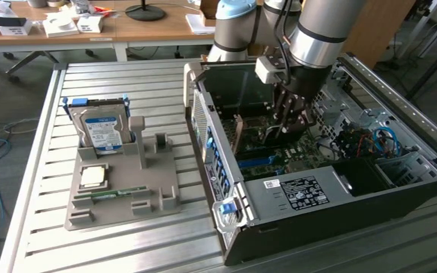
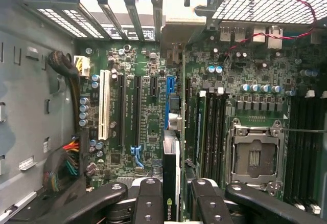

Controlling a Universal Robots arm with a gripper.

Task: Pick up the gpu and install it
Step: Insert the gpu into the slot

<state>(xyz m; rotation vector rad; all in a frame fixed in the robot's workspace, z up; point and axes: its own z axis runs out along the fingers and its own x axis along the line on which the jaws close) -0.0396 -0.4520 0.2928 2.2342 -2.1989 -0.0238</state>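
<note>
The gpu (image 2: 171, 183) stands on edge inside the open computer case (image 1: 309, 190). It carries a green logo near my fingers (image 2: 148, 201). My gripper (image 2: 173, 206) is shut on it, one finger on each side of the card. The card runs along a blue expansion slot (image 2: 170, 88) on the motherboard, toward the rear slot brackets. In the exterior view my gripper (image 1: 291, 128) reaches down into the case, and the gpu's tan-brown face (image 1: 238, 133) shows near the case's rear wall. I cannot tell whether the card sits in the slot.
A grey parts holder (image 1: 120, 187) on the slatted table carries a silver hard drive (image 1: 100, 128), a square processor chip (image 1: 93, 176) and a green memory stick (image 1: 112, 194). Inside the case, a cable bundle (image 2: 64, 168), memory slots and a processor socket (image 2: 254, 157) flank the card.
</note>
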